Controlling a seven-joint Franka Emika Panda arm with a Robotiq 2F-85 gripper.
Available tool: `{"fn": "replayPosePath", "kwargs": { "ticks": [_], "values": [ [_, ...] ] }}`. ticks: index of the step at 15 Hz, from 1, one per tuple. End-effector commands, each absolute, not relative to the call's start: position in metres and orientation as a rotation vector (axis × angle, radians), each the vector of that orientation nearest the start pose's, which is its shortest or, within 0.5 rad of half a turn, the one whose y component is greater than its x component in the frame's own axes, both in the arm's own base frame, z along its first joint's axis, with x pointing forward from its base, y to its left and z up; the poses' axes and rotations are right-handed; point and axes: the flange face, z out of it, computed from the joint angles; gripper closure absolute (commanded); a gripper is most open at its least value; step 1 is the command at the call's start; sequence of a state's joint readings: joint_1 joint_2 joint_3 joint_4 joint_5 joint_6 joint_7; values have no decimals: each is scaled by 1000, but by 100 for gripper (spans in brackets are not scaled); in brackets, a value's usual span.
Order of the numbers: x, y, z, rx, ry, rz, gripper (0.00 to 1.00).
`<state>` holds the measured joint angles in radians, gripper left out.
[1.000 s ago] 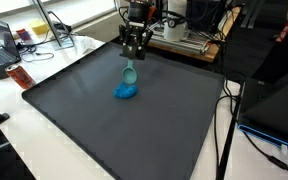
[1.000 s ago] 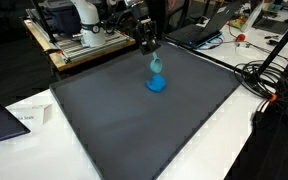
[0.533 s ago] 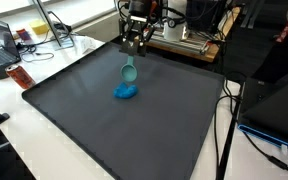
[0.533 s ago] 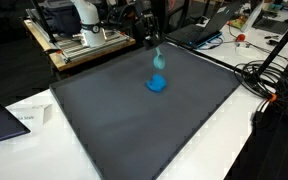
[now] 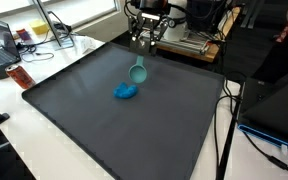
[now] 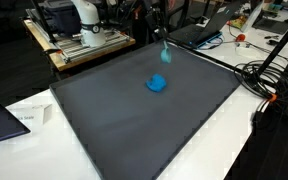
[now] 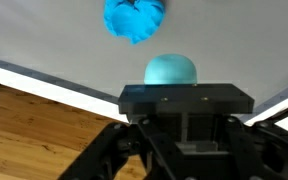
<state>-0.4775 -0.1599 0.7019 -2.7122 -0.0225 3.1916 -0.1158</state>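
The Robotiq gripper (image 5: 144, 44) is closed partway on the thin handle of a teal scoop (image 5: 138, 72), which hangs bowl-down in the air above the far part of a dark grey mat (image 5: 84, 110). A crumpled blue lump (image 5: 126, 92) lies on the mat just below and beside the scoop, apart from it. In the wrist view the scoop's rounded bowl (image 7: 171, 70) shows between gripper and lump (image 7: 134, 18).
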Motion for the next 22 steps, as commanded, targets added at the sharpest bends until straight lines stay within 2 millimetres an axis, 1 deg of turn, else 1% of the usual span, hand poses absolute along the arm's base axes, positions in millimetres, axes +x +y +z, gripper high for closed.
{"fn": "replayPosePath", "kwargs": {
  "ticks": [1,3,4,5,9,10,15,18,22],
  "values": [
    [442,102,342,-3104,-546,-872,78],
    [450,108,336,-3125,-525,-760,78],
    [443,104,331,-3090,-547,-809,78],
    [444,105,331,-3093,-545,-796,53],
    [443,105,329,-3094,-544,-788,53],
    [443,105,329,-3094,-544,-788,78],
    [455,97,335,-3107,-532,-806,78],
    [461,90,334,-3111,-526,-791,78],
    [468,87,327,-3102,-533,-760,78]
  ]
}}
